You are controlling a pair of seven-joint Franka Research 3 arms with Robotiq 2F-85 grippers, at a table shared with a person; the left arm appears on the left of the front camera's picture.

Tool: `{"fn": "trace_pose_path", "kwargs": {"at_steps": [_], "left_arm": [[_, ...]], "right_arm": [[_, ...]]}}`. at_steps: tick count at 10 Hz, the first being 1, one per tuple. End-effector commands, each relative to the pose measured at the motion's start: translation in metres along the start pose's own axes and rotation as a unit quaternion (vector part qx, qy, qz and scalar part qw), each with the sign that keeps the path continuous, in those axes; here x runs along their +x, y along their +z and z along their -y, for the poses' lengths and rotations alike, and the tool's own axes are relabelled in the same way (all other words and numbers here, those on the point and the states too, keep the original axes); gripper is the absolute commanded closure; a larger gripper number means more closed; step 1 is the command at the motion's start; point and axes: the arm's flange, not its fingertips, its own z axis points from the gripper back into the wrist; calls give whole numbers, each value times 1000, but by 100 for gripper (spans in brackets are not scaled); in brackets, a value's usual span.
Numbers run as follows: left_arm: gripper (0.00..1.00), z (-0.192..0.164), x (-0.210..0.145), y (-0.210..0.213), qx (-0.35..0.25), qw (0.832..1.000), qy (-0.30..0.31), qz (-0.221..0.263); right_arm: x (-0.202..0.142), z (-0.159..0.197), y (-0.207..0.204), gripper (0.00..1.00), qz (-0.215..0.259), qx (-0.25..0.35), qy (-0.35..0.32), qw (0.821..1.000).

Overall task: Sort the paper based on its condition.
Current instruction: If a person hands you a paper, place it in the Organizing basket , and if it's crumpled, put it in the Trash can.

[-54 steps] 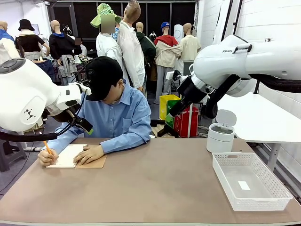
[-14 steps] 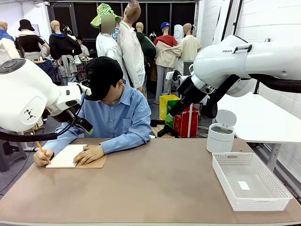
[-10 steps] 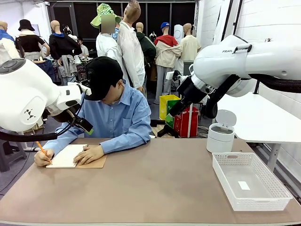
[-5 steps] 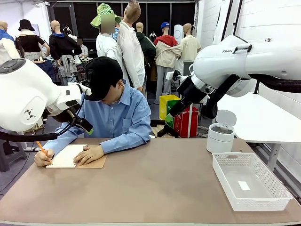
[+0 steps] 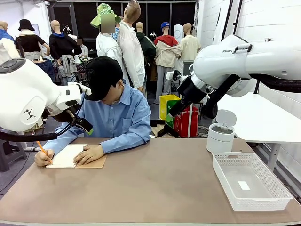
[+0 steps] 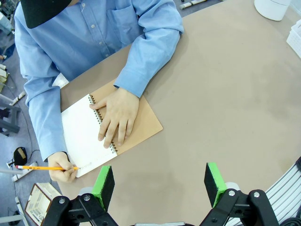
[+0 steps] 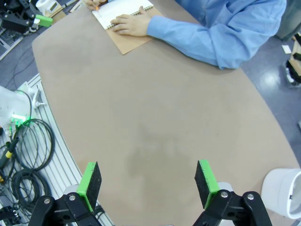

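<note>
The paper (image 5: 65, 156) is the white top page of an open spiral notebook (image 5: 98, 163) with a brown cover, at the table's far left. The person writes on the paper (image 6: 81, 134) with an orange pencil (image 6: 44, 167) and holds the notebook (image 6: 146, 127) flat with the other hand (image 6: 117, 115). My left gripper (image 6: 160, 186) hangs open high above the table near the notebook, nothing between its green pads. My right gripper (image 7: 148, 183) also stands open and empty, above the middle of the table, with the paper (image 7: 123, 10) far off. Both grippers (image 5: 83, 125) (image 5: 170, 115) are raised.
A white mesh basket (image 5: 258, 203) stands at the right with a small white tag (image 5: 243, 185) in it. Behind it is a white lidded bin (image 5: 221, 134). Cables (image 7: 23, 150) lie off the table's near edge. The brown tabletop (image 5: 155, 183) lies bare between notebook and basket.
The person's pencil hand has shifted a little along the page. Neither arm has moved and both grippers have stayed open.
</note>
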Motion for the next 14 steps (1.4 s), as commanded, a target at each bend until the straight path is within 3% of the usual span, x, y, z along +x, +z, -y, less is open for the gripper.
{"fn": "trace_pose_path", "kwargs": {"at_steps": [1, 14], "left_arm": [[0, 0, -1, 0, -1, 1000, 0, -3], [0, 0, -1, 0, -1, 1000, 0, -3]], "right_arm": [[-1, 0, -1, 0, -2, 2, -2, 1000], [-1, 0, -1, 0, -2, 2, -2, 1000]]}}
